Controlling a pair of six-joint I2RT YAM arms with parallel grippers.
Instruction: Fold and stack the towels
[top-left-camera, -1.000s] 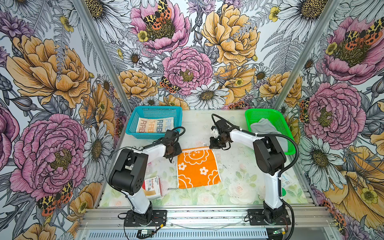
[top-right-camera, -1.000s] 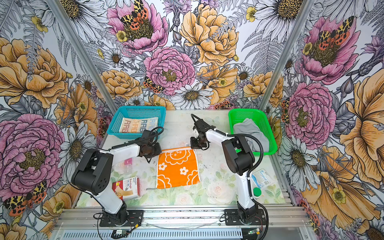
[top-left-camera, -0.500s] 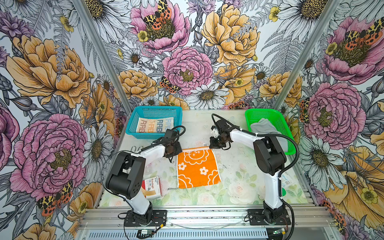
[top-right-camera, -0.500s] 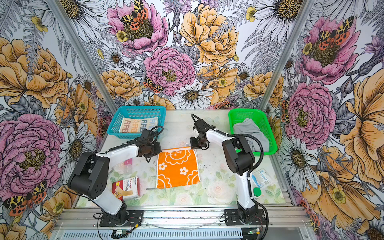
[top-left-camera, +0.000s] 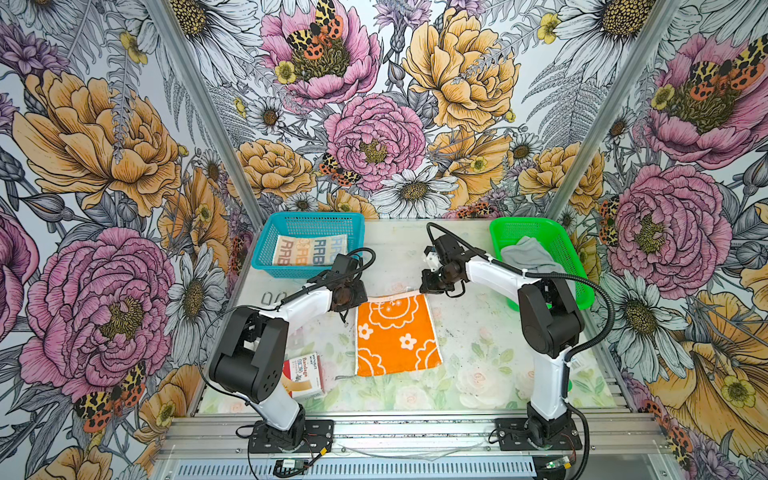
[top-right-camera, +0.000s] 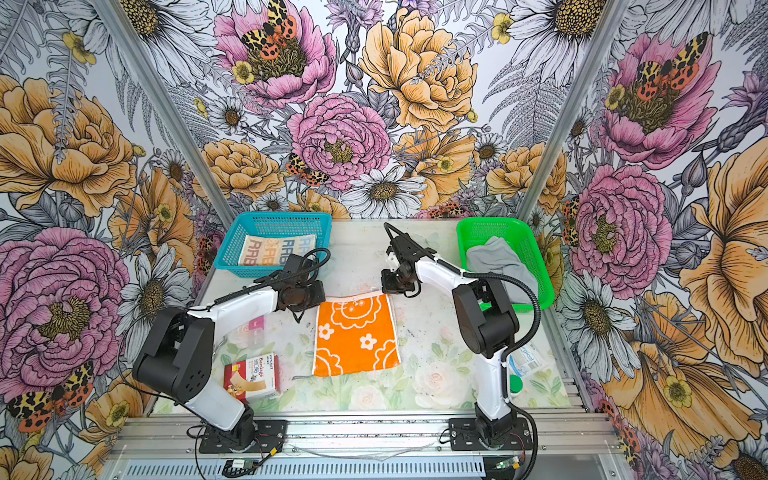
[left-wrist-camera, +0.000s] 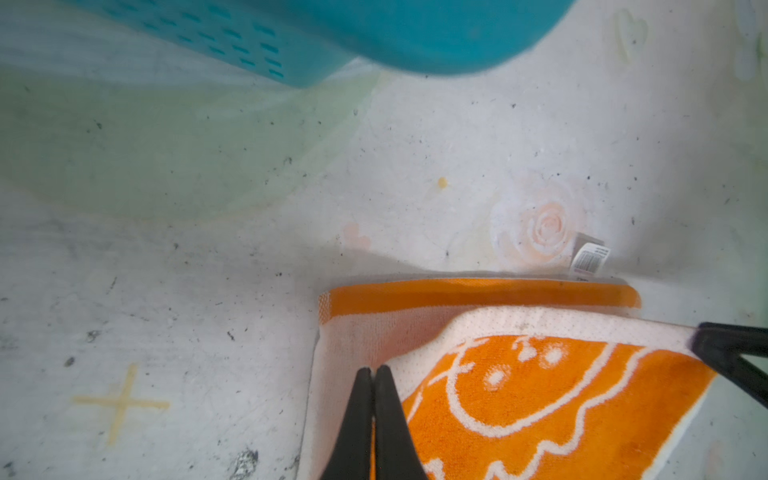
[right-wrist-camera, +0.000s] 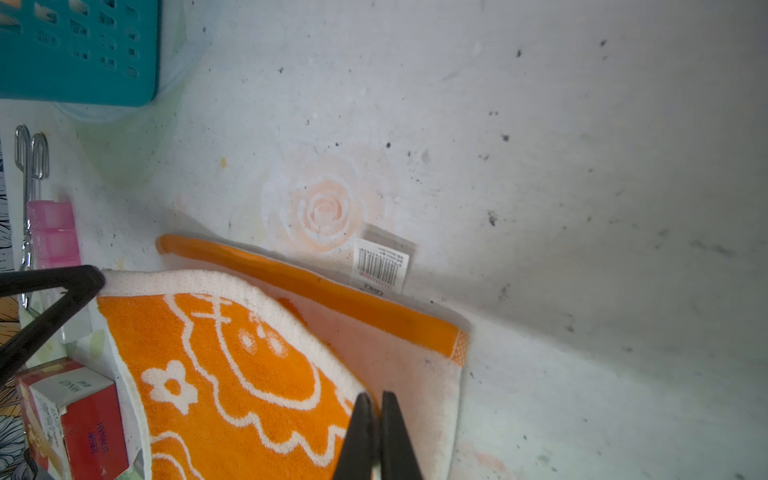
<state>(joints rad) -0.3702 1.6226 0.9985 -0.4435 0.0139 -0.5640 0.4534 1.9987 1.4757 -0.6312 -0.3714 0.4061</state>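
An orange towel with white flowers (top-left-camera: 395, 332) (top-right-camera: 355, 336) lies mid-table, and its top layer is raised along the far edge. My left gripper (top-left-camera: 351, 301) (left-wrist-camera: 374, 370) is shut on that layer's far left corner. The far right corner is pinched by my right gripper (top-left-camera: 428, 286) (right-wrist-camera: 379, 397), also shut. Under the raised layer the towel's pale underside and orange hem show in both wrist views. The cream "RABBIT" towel (top-left-camera: 309, 251) lies in the blue basket (top-left-camera: 307, 218). A grey towel (top-left-camera: 525, 255) sits crumpled in the green basket (top-left-camera: 561, 249).
A red-and-white bandage box (top-left-camera: 303, 376) lies at the front left beside the left arm. Metal clips (top-left-camera: 274, 297) and a pink block (top-right-camera: 253, 326) are at the left edge. A white packet (top-right-camera: 525, 365) and a green cap (top-right-camera: 515, 382) lie by the right arm's base.
My left gripper has closed onto the orange towel's far left corner. The right gripper stays shut on the far right corner, and the towel has barely moved.
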